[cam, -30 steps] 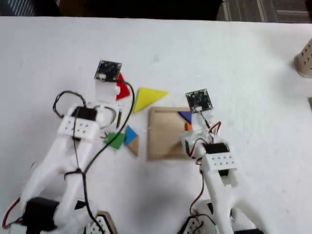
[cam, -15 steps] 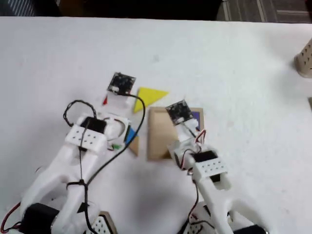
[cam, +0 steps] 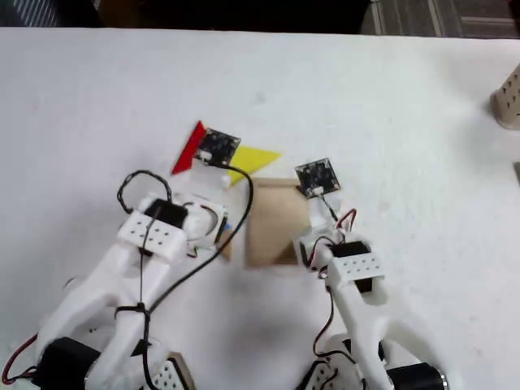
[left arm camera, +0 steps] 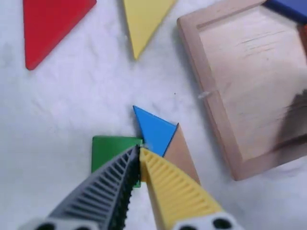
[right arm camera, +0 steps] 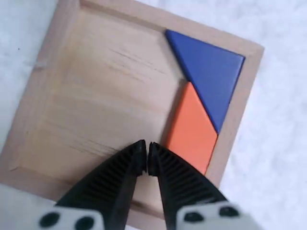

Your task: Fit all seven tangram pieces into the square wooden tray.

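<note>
The left gripper [left arm camera: 139, 152] has its fingers pressed together on nothing, tips over the edge where the green square [left arm camera: 109, 151] meets the light blue triangle [left arm camera: 154, 132]. A tan piece [left arm camera: 181, 153] touches that triangle. The right gripper [right arm camera: 146, 149] has its fingers at a narrow slit, empty, above the bare floor of the tray [right arm camera: 37, 91], beside the orange piece [right arm camera: 192, 132] and dark blue triangle [right arm camera: 208, 72].

Farther out lie the red triangle [left arm camera: 50, 24] and yellow triangle [left arm camera: 144, 19]. In the high view only the right arm overlaps the tray.

The white bench [cam: 406, 106] carries a perforated tan object [cam: 508, 101] at its edge, with a dark room beyond.

Count: seven pieces, two in the tray and five outside it; one tray.
</note>
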Available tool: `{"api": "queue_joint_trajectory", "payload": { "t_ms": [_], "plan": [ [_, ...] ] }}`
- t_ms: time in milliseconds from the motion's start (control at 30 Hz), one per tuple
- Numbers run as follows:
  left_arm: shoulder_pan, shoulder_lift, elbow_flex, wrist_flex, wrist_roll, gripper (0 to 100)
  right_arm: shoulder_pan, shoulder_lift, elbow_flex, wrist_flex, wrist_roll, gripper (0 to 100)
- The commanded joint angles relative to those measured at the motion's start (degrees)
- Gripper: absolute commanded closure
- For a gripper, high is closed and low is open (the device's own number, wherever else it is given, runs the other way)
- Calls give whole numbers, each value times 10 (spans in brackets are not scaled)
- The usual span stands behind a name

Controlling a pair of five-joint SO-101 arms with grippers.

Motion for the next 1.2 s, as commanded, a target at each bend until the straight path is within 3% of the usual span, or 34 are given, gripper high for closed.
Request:
{"api": "queue_joint_trajectory", "payload": {
  "t_ms": [0,167,333,467,800,1167],
  "plan": [
    [9,-21,-4,-11,50,911,6,-19,-22,-3,5,981],
    [11,-21,8,-11,73,803,6,-18,-22,-3,5,981],
    [29,-9,11,-11,100,801,6,-18,-22,-3,5,981],
    [34,76,-30,-4,112,800,6,-18,-22,-3,5,981],
    [38,244,-162,83,140,801,6,-20,-22,-3,6,981],
    [-49,271,-192,95,145,804,6,-20,-22,-3,41,981]
  ]
}}
